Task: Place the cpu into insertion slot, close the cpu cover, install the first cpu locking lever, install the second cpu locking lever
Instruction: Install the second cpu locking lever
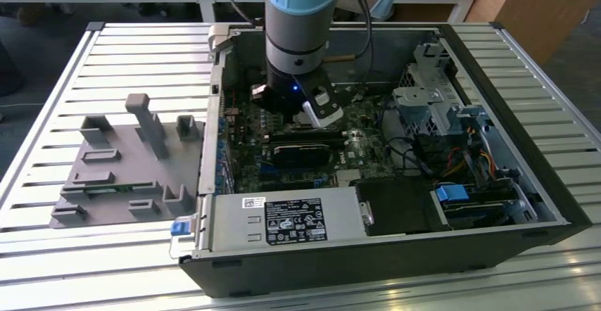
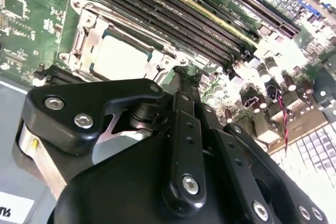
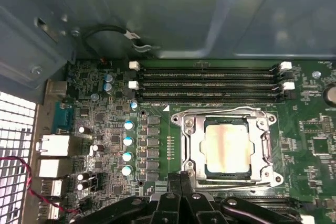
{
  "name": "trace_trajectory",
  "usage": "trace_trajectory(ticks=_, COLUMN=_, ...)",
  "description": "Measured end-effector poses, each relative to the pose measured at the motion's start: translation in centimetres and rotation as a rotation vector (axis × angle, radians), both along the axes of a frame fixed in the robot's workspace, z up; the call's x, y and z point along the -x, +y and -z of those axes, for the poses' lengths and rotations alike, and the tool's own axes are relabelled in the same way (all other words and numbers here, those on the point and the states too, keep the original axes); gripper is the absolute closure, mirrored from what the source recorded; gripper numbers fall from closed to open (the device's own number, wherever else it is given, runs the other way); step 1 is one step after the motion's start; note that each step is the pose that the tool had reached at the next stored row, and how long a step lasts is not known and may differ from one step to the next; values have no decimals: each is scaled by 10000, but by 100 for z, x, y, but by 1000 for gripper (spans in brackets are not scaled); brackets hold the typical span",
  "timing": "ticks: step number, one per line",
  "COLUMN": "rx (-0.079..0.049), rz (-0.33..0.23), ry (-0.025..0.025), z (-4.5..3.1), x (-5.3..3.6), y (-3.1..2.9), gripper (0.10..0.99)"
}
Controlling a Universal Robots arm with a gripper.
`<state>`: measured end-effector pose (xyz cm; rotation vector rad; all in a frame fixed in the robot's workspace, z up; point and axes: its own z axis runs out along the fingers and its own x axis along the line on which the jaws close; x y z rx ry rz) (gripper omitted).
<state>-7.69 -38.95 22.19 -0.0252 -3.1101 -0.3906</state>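
The gripper has its fingertips pressed together with nothing between them, poised just beside the near edge of the insertion slot on the green motherboard. Directly ahead of the fingertips the cpu lies seated in the socket, and the cpu cover is folded down flat around it, its window framing the chip's silver top. Beyond the socket run the long black memory slots.

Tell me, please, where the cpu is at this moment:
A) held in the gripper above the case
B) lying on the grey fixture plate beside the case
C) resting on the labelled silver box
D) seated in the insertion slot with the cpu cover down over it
D: in the first wrist view the cpu sits in the insertion slot, framed by the cpu cover, with the gripper at the socket's edge.
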Motion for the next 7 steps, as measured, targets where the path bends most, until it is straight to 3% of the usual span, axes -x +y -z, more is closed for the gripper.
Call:
trace_trajectory(ticks=4, rx=1, rz=2, ry=5, z=-66, x=-2, y=0, gripper=980)
trace_trajectory(ticks=7, rx=-2, rz=2, ry=11, z=-70, x=-2, y=0, gripper=980)
